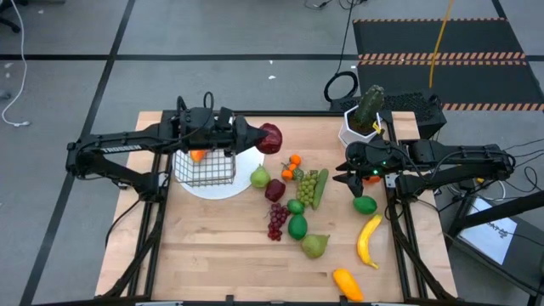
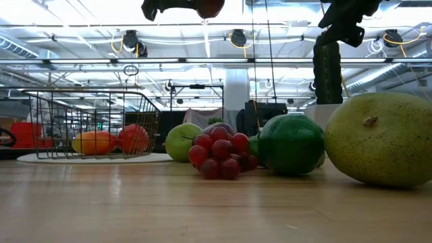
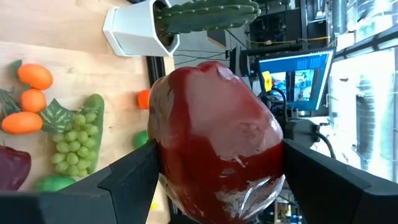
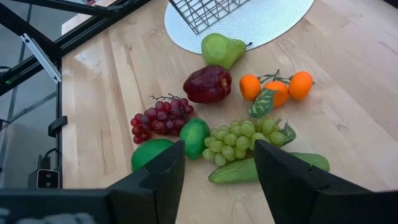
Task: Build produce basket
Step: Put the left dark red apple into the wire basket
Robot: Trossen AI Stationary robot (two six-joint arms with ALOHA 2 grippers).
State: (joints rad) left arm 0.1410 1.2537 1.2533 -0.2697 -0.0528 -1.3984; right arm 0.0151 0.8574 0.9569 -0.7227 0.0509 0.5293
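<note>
My left gripper (image 1: 259, 138) is shut on a dark red apple (image 1: 270, 138), held in the air just beyond the far right side of the wire basket (image 1: 204, 167). The basket stands on a round white plate (image 1: 228, 190) with an orange fruit (image 2: 94, 142) and a red one (image 2: 133, 138) inside. The remaining produce lies on the table's middle: a green pear (image 1: 259, 178), oranges (image 1: 291, 167), green grapes (image 4: 239, 138), purple grapes (image 4: 158, 118), limes (image 1: 297, 226) and a banana (image 1: 368, 240). My right gripper (image 4: 217, 155) hovers open above the cucumber (image 4: 236, 169). My left gripper pinches the apple by two opposite sides (image 3: 163, 155) between its two fingers. The fingers (image 3: 134, 177) reach in roughly level from the table's left. The apple (image 3: 214, 137) bulges out past the fingertips and hangs clear of table and basket, high in the low view (image 2: 209, 7).
A white pot with a green cactus (image 1: 361, 119) stands at the far right, close to my right arm. A second pear (image 1: 314, 246) and an orange-yellow fruit (image 1: 347, 285) lie toward the near edge. Bare wood shows at the near left (image 1: 187, 255).
</note>
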